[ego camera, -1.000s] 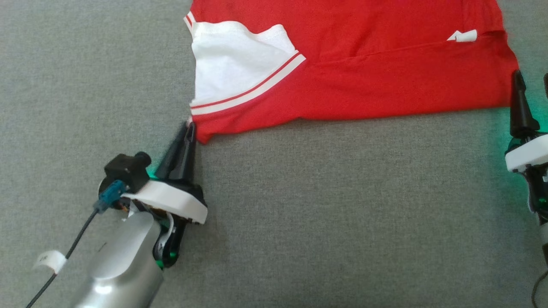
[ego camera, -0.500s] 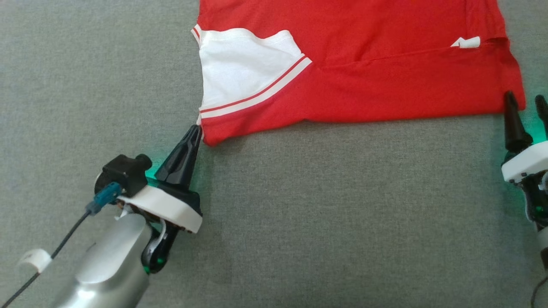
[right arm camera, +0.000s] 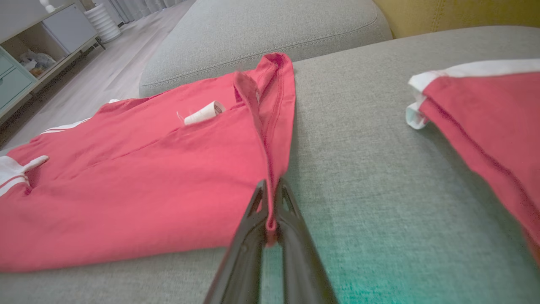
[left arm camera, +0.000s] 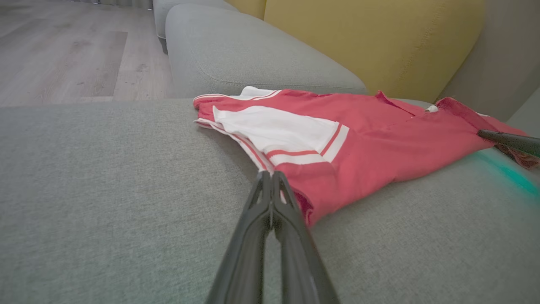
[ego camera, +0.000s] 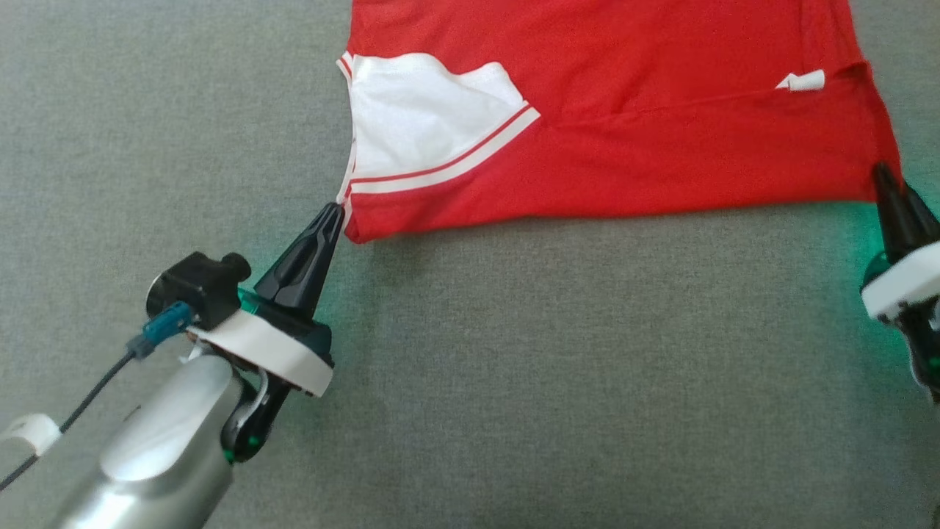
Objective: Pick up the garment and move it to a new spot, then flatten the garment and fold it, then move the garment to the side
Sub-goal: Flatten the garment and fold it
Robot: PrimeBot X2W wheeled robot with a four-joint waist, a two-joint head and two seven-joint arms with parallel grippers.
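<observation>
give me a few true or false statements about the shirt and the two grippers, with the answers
1. The left gripper is shut on the near left corner of the shirt. True.
2. The right gripper stands open, clear of the shirt. False: it is shut on the shirt's edge.
3. The shirt lies on a grey sofa. True.
4. The shirt's white patch is at the right gripper's end. False: it is at the left gripper's end.
5. A small white tag shows near the shirt's right end. True.
</observation>
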